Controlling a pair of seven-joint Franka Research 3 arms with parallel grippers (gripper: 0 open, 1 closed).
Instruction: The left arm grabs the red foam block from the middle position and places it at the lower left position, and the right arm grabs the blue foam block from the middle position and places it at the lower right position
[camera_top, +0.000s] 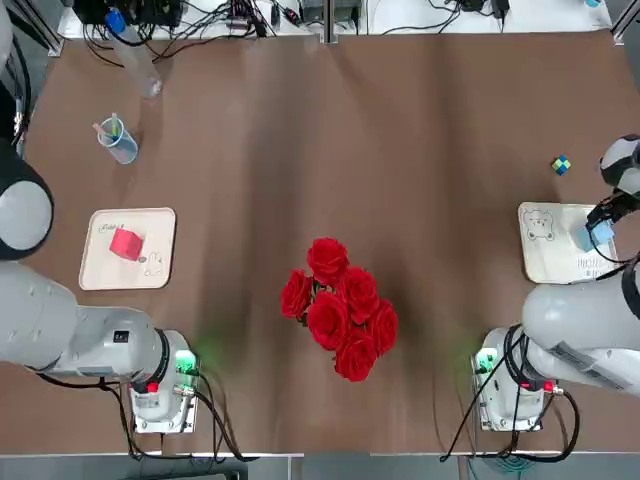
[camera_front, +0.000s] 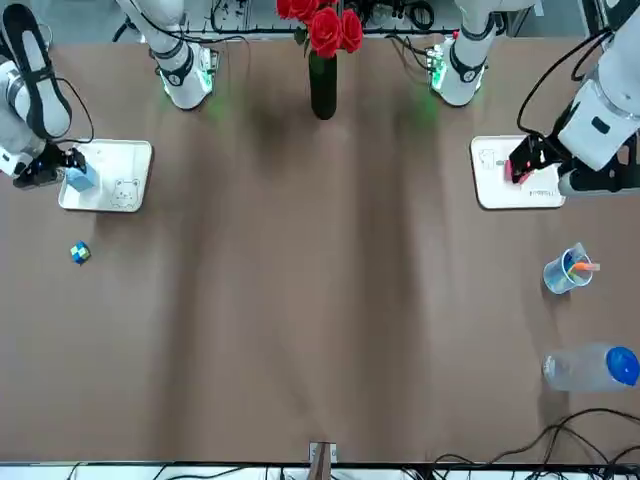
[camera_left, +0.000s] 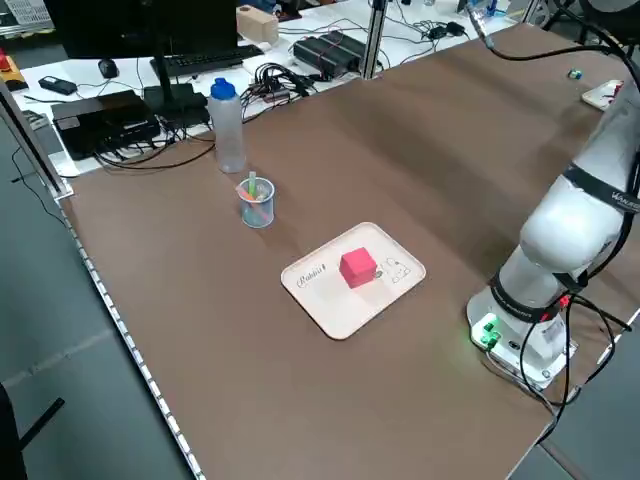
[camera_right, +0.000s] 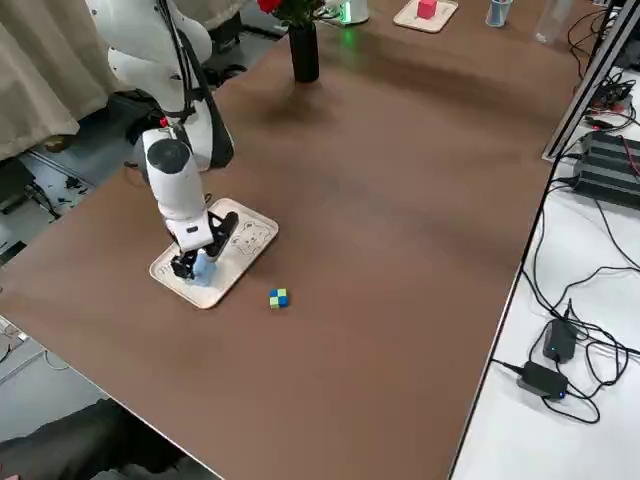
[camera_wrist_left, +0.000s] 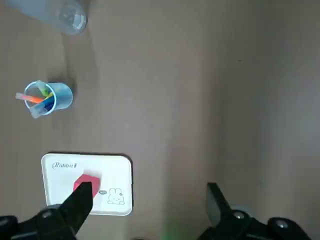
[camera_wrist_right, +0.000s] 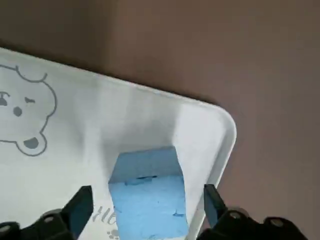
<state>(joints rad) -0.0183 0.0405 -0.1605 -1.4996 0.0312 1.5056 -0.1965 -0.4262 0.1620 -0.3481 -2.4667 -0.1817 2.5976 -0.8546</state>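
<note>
Foam like the blue foam block (camera_top: 598, 236) should be light and squashy, so you'd pinch its flat sides gently; from overhead it sits on the lower right position (camera_top: 550, 243) under the right gripper (camera_top: 603, 228). Right wrist view: fingers (camera_wrist_right: 80, 206) spread wide, flanking without touching. Left wrist view: the left gripper (camera_wrist_left: 150, 205) hangs open, empty, above the red foam block (camera_wrist_left: 87, 183), which rests on the lower left position (camera_wrist_left: 117, 172).

Overhead, front, two sides, two wrists; all share table (camera_top: 400, 150).
</note>
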